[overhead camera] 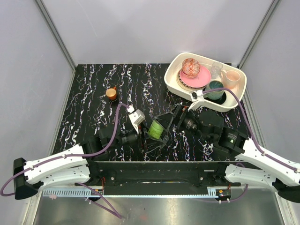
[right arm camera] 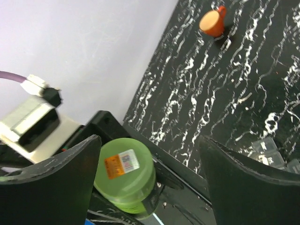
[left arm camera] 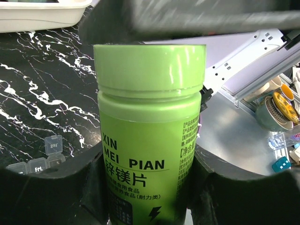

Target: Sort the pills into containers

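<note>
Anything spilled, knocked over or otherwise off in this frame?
Nothing stands out. The green bottle sits sideways and capped in the left gripper, the right gripper is open near it, and no loose pills show on the table. One flap of the pill box looks raised.

White arms (overhead camera: 56, 168), black joints (overhead camera: 101, 140) — purple cables (overhead camera: 114, 125)

Bright, even light; near edges perhaps blurred.
</note>
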Controlling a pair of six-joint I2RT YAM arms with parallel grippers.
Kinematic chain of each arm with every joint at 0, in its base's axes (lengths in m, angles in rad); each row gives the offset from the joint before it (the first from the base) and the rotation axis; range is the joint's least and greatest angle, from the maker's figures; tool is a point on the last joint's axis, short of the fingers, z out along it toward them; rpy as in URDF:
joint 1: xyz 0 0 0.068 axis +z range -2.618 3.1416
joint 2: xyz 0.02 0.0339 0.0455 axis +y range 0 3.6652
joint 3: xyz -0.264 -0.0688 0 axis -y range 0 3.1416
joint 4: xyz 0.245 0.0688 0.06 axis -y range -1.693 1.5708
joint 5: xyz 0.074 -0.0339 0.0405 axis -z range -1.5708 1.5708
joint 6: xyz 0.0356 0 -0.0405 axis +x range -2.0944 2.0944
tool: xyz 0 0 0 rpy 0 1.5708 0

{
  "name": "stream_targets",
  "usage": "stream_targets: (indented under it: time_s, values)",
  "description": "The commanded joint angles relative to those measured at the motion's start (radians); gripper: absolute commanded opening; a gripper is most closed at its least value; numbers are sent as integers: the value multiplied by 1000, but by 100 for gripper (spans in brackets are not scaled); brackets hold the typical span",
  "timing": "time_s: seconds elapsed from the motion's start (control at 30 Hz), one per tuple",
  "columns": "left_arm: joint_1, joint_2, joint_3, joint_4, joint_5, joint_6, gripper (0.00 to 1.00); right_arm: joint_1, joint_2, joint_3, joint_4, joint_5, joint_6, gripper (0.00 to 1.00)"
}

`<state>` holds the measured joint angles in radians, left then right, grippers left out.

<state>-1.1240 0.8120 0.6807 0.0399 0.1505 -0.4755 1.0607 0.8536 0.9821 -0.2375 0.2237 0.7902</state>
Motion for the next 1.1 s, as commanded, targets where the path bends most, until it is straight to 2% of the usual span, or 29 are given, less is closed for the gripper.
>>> stream_targets:
  time_s: [0.0, 0.47, 0.67, 0.9, 1.07]
  values:
    - [3, -4, 59, 54, -38, 11, 0, 12, 30, 49, -32, 57, 38, 90]
    - [3, 33, 63, 60, -34, 2, 0, 16, 28, 63, -25, 26, 15, 90]
    - [3, 49, 71, 60, -28, -2, 0, 21, 35, 43, 15, -15, -74, 81]
    - [3, 47, 72, 61, -37, 0, 0, 21, 35, 24, 15, -27, -62, 72]
    - [3, 59, 76, 63, -34, -3, 0, 21, 39, 24, 15, -43, -65, 73]
